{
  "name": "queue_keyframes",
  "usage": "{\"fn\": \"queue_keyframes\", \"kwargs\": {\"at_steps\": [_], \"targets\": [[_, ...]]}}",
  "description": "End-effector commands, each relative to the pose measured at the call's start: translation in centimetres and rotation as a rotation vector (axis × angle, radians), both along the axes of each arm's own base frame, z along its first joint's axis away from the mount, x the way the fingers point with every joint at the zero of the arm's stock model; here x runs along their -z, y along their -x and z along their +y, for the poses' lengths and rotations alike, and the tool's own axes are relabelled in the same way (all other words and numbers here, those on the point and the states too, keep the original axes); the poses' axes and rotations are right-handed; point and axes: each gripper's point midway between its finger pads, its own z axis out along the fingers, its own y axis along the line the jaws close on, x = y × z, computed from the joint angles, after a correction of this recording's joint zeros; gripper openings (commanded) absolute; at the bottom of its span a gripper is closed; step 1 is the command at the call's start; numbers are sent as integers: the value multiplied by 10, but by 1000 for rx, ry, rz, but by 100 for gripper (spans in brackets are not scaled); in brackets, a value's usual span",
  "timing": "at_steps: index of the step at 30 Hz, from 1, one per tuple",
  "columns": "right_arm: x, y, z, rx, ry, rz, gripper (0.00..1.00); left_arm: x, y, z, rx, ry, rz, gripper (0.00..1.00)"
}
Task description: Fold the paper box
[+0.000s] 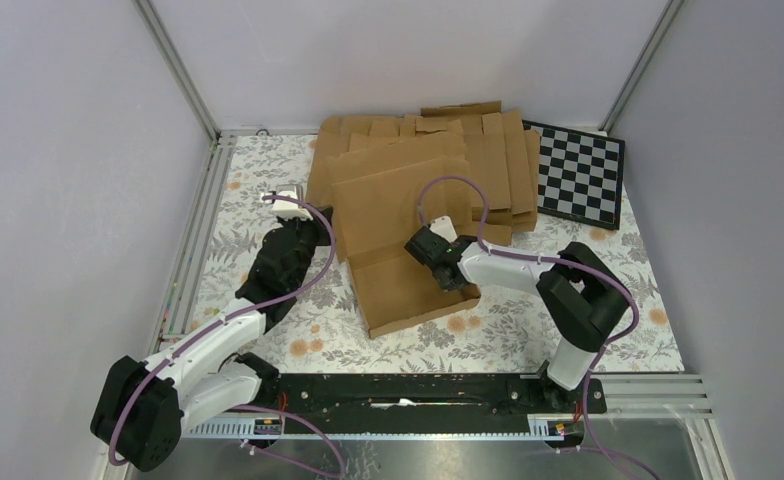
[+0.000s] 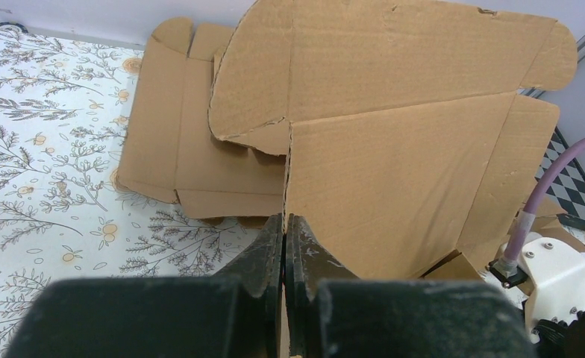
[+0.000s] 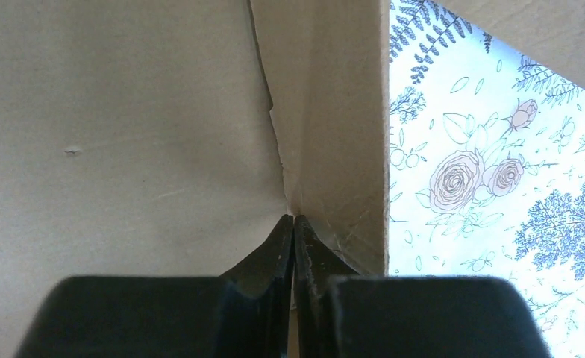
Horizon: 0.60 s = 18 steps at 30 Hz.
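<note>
The paper box [image 1: 398,240] is a creased brown sheet lying in the middle of the table, partly over a pile of blanks. My left gripper [image 1: 320,232] is at its left edge. In the left wrist view that gripper [image 2: 284,221] is shut on an upright edge of the paper box [image 2: 394,164], and a strip of cardboard shows between the fingers. My right gripper [image 1: 431,255] is over the box's right side. In the right wrist view this gripper [image 3: 294,218] is shut with its tips pinching a fold line of the paper box [image 3: 125,149] next to a narrow side panel [image 3: 334,112].
A pile of flat cardboard blanks [image 1: 488,160] lies at the back, with a checkerboard [image 1: 580,175] to its right. The floral tablecloth [image 1: 528,320] surrounds the box, and metal rails [image 1: 193,230] line the left side.
</note>
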Motion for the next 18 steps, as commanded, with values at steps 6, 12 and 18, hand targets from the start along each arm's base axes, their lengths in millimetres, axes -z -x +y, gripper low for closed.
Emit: {"fn": "queue_keyframes", "kwargs": {"at_steps": [6,12,18], "targets": [[-19,-11,-11,12,-59,18,22,-26,-2,-2,4,38,-78,0],[-45,-13,5,-65,-162,-4,26,-25,-3,-3,9,34,-74,0],[-77,-8,23,-166,-301,-40,38,-23,-4,-4,13,32,-67,0]]}}
